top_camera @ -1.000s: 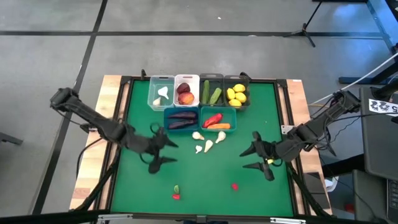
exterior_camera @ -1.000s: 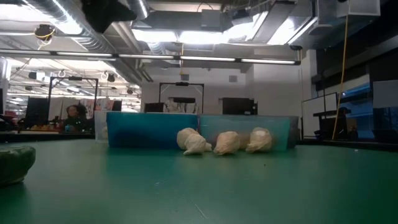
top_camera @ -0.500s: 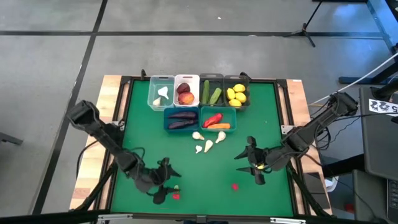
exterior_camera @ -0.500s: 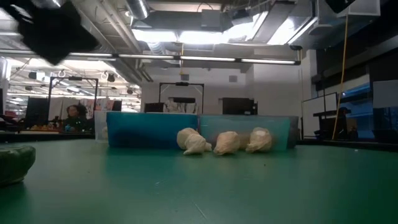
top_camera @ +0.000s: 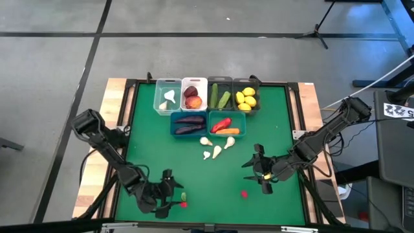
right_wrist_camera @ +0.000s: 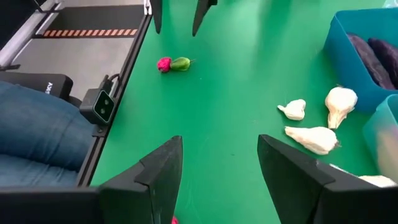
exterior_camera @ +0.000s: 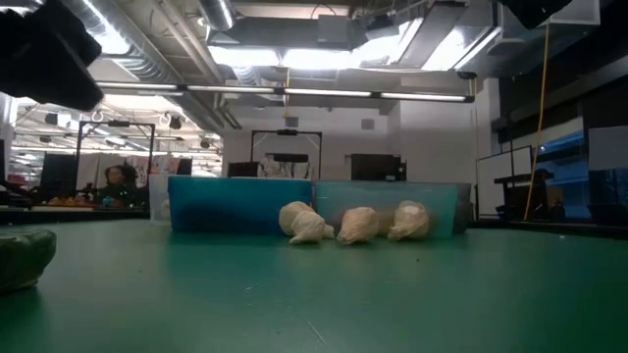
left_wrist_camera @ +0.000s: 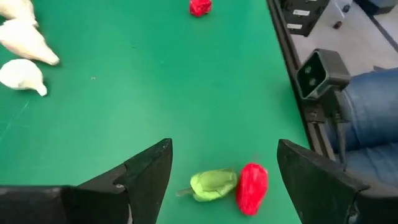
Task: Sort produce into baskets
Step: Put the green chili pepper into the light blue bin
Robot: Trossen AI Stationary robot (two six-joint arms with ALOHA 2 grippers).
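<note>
While the low view hides it, left tool (left_wrist_camera: 222,180) gapes over green pepper (left_wrist_camera: 213,185).

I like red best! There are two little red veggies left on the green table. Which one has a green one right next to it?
The red pepper at the near edge, touching the green pepper, between the left pincer's open fingers. The other red piece lies alone.

Left tool (top_camera: 173,197) low at near edge, fingers spread; right tool (top_camera: 257,173) spread too.
</note>
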